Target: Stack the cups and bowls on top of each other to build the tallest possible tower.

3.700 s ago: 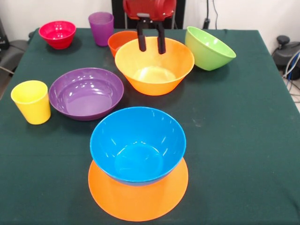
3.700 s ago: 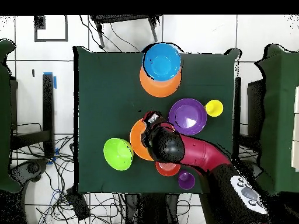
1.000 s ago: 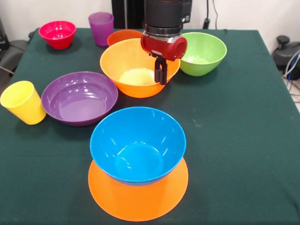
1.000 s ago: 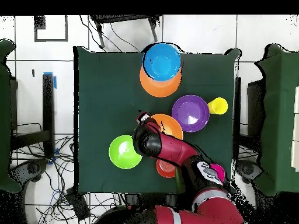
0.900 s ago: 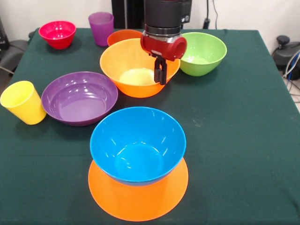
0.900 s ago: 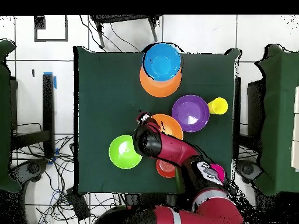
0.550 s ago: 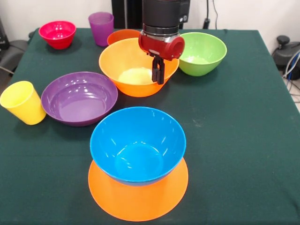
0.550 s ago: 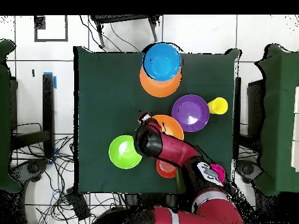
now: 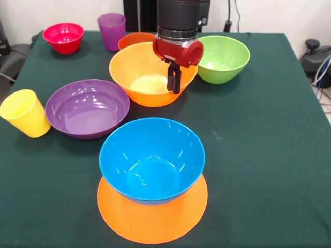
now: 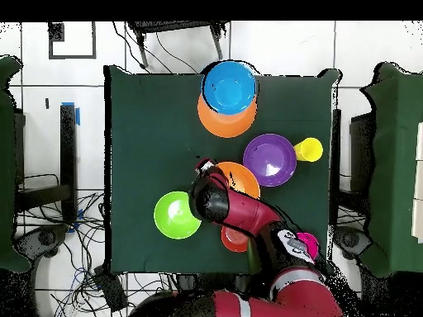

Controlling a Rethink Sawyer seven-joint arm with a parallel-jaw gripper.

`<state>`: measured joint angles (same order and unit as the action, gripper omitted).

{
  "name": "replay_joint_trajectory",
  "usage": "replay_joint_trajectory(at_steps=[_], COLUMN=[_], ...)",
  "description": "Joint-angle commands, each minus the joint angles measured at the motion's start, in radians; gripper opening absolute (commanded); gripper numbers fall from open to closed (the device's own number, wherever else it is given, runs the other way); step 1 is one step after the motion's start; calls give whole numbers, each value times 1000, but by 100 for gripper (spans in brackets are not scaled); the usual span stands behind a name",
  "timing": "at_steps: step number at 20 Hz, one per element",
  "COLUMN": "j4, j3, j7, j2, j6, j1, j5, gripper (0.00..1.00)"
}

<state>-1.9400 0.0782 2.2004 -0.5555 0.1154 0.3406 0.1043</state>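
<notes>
Landmark: large orange bowl [image 9: 150,75], glossy, upright, pale at its floor, mid-table on the green cloth [image 9: 269,134]. Gripper [image 9: 174,78]: fingers pressed together over this bowl's rim on the green-bowl side, seemingly pinching the wall; grip on the rim probable, not certain. Green bowl [image 9: 223,58] just beside the landmark; small orange-red bowl [image 9: 135,40] touching it from behind, largely hidden; purple cup [image 9: 111,31] and pink-red bowl [image 9: 63,37] beyond that; wide shallow purple bowl [image 9: 87,107] beside it on the other side, yellow cup [image 9: 26,112], tilted, further out. Tower [image 9: 152,178]: blue bowl [image 9: 152,157] seated on an inverted orange bowl [image 9: 153,217], well apart toward the near edge. Overhead view: arm [image 10: 248,216] covers part of the landmark's rim [image 10: 242,173] and some small items; front view alone shows the fingers; overhead alone shows floor tiles [image 10: 281,45].
</notes>
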Motion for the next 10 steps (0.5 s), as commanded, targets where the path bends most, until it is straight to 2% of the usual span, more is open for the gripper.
replay_joint_trajectory(at_steps=[1,7,8,10], j4=[-6,-6,-5,-5], j3=[94,100,97,94], j7=[231,219,213,205], j2=[50,78,79,77], j6=[90,114,118,110], j1=[13,22,20,16], j5=[29,17,13,12], gripper=[0,0,100,100])
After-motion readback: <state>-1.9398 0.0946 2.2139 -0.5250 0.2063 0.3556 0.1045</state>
